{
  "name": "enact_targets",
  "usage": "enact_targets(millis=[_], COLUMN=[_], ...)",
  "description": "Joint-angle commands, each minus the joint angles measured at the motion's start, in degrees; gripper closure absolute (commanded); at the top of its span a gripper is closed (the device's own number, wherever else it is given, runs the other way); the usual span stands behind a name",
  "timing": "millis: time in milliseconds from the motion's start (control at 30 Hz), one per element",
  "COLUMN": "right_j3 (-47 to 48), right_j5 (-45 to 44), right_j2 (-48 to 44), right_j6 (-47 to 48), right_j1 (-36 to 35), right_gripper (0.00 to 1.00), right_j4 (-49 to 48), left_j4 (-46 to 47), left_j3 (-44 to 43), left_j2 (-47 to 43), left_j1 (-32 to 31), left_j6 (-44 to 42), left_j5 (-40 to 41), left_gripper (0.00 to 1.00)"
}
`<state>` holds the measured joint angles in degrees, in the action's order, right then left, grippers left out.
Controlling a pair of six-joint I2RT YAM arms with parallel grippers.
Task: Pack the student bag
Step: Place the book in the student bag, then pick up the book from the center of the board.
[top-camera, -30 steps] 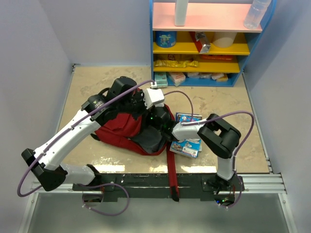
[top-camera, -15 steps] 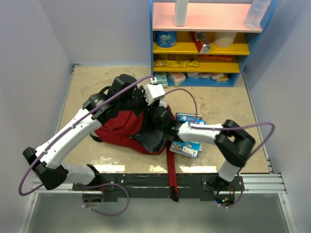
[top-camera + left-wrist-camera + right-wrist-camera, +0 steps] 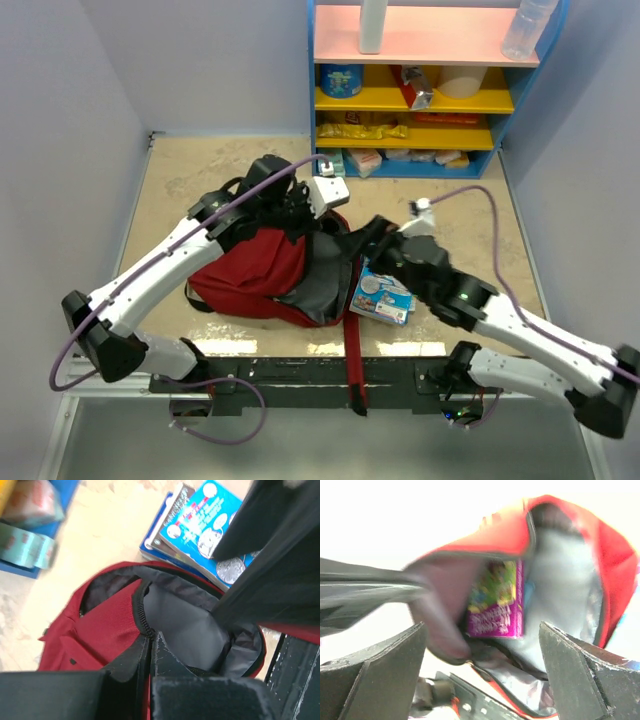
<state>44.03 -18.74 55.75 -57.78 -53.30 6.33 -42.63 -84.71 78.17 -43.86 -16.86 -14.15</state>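
Observation:
The student bag (image 3: 250,275), a dark-red backpack, lies on the floor with its mouth open to the right. My left gripper (image 3: 308,226) is shut on the zipper rim (image 3: 145,627) and holds it up, so the grey lining (image 3: 185,615) shows. My right gripper (image 3: 377,240) hovers just outside the mouth, open and empty. In the right wrist view the wide-apart fingers (image 3: 385,670) frame a purple book (image 3: 497,602) that stands inside the bag (image 3: 615,565).
A stack of blue books (image 3: 385,296) lies right of the bag, also in the left wrist view (image 3: 202,527). The bag's red strap (image 3: 352,350) trails over the base rail (image 3: 290,372). A blue shelf unit (image 3: 312,90) with packets stands at the back.
My right gripper has opened and backed out of the bag's mouth, its arm swinging low to the right. The purple book stays inside. My left gripper has shifted the rim slightly rightward.

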Motion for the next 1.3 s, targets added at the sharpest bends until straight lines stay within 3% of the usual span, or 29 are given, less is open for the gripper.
enact_targets(millis=[0,133,433,1267], right_j3=[-0.35,-2.1,-5.97,-17.75], right_j5=[-9.81,-11.67,-14.04,4.76], right_j2=[-10.91,-16.45,-21.99,-26.48], right_j6=[-3.02,-8.13,-18.77,-21.76], right_j1=[1.88,5.29,6.36,6.28], right_gripper=[0.05,0.04,0.04,0.14], right_j4=[17.55,30.12,45.95,36.47], left_j4=[5.01,6.86,9.67,18.46], left_j3=[2.0,3.93,6.48,8.77], left_j2=[3.2,6.81,13.93,20.71], left_j1=[-0.35,-0.62,-2.46,-4.31], left_j6=[-0.01,-1.41,-3.35,1.13], left_j5=[-1.23,-3.94,-4.65,-3.16], left_gripper=[1.0,1.0,1.0,1.0])
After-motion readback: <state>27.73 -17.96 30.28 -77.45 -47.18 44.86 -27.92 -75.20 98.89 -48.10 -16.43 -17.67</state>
